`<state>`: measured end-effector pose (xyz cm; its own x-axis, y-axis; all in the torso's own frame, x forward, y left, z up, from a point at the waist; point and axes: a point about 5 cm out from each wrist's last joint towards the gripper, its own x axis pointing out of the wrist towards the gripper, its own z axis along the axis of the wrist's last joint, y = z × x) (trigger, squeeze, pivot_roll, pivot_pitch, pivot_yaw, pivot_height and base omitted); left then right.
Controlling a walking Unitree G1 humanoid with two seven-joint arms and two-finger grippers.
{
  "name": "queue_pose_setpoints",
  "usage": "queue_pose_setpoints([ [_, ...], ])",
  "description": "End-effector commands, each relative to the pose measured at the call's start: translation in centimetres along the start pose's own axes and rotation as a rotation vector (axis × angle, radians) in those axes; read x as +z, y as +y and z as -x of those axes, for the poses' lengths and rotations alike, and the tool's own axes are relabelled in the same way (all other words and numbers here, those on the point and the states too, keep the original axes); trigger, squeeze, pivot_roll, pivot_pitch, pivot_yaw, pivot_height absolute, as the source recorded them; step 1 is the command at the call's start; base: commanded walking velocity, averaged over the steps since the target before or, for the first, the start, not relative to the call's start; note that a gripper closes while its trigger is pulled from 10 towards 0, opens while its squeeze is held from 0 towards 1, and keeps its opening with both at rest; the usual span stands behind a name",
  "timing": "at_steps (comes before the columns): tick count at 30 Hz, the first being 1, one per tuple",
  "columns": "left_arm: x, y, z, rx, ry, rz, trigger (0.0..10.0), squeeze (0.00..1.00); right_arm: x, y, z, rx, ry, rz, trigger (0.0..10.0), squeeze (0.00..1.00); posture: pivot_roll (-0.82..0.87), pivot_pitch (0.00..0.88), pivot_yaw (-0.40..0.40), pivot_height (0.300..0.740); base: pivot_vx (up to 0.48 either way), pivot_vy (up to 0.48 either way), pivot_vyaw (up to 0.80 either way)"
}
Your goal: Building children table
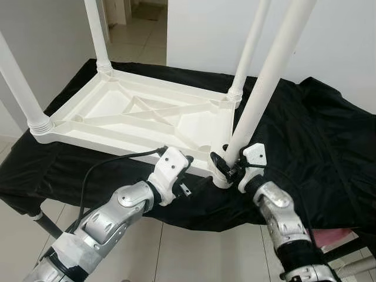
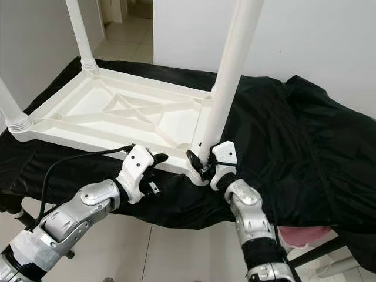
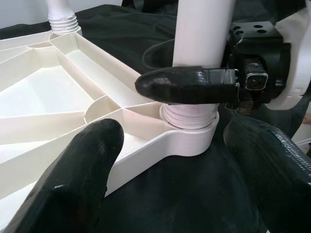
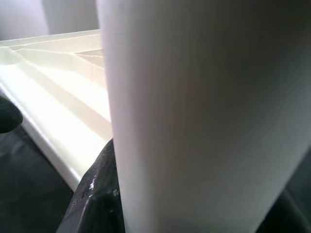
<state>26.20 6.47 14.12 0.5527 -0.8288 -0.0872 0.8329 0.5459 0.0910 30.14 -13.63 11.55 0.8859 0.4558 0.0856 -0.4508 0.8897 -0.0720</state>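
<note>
Table leg [image 1: 258, 100] | right gripper [image 1: 232, 166] jaws pinching base, 5 o'clock corner | left gripper [image 1: 189, 174] jaws spread | risk: tilted leg cross-threads in socket

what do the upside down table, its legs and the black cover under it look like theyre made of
Table top: looks like moulded white plastic, semi-gloss, judging by the cast ribs on its underside.
Leg held in the right pincer: probably the same white plastic, a smooth tube with moulded threads at its base.
Black cover: thin fabric or sheet with a slight sheen; it creases and drapes loosely.
</note>
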Motion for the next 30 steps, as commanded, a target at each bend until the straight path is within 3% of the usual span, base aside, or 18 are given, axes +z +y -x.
queue_pose_setpoints([
  [1,0.0,-1.2,0.2,-0.228,0.012,-0.002,10.0,0.00,-0.4,0.1,0.3,-0.048,0.031,0.013,10.0,0.00,-0.02,0.000,-0.057,0.740,0.000,0.000,0.00],
  [2,0.0,-1.1,0.3,-0.225,0.013,-0.001,10.0,0.00,-0.4,0.3,0.3,-0.105,0.032,0.001,10.0,0.00,-0.01,0.000,-0.060,0.740,0.000,0.000,0.00],
  [7,0.0,-1.1,0.4,-0.223,0.014,-0.001,10.0,0.00,-0.4,0.4,0.4,-0.156,0.035,-0.014,10.0,0.00,-0.01,0.000,-0.060,0.740,0.000,0.000,0.00],
  [9,0.0,-1.0,0.5,-0.217,0.015,0.002,10.0,0.00,-0.2,0.2,0.9,-0.341,0.031,-0.063,10.0,0.00,-0.01,0.000,-0.061,0.740,0.000,0.000,0.00],
  [10,0.0,-1.0,0.5,-0.217,0.015,0.002,10.0,0.00,-0.2,0.2,0.9,-0.341,0.031,-0.063,10.0,0.00,-0.01,0.000,-0.061,0.740,0.000,0.000,0.00],
  [13,0.0,-1.4,0.4,-0.217,0.010,0.010,10.0,0.00,0.1,0.2,1.0,-0.550,0.011,-0.144,10.0,0.00,-0.01,0.000,-0.070,0.740,0.000,0.000,0.00],
  [18,-0.1,-1.9,0.5,-0.225,0.008,0.027,10.0,0.00,1.1,0.9,0.7,-0.553,-0.047,-0.164,10.0,0.00,-0.01,0.000,-0.058,0.740,0.000,0.000,0.00],
  [24,-0.2,-2.1,0.6,-0.240,0.016,0.028,10.0,0.00,1.3,1.6,0.9,-0.499,-0.036,-0.191,10.0,0.00,-0.01,0.000,-0.057,0.740,0.000,0.000,0.00],
  [25,-0.2,-2.0,0.6,-0.241,0.017,0.027,10.0,0.00,1.5,1.7,1.0,-0.493,-0.044,-0.181,10.0,1.00,-0.01,0.000,-0.054,0.740,0.000,0.000,0.00],
  [30,-0.1,-1.9,0.6,-0.241,0.018,0.025,10.0,0.00,1.9,1.4,1.2,-0.493,-0.060,-0.156,10.0,1.00,-0.02,0.000,-0.051,0.740,0.000,0.000,0.00],
])
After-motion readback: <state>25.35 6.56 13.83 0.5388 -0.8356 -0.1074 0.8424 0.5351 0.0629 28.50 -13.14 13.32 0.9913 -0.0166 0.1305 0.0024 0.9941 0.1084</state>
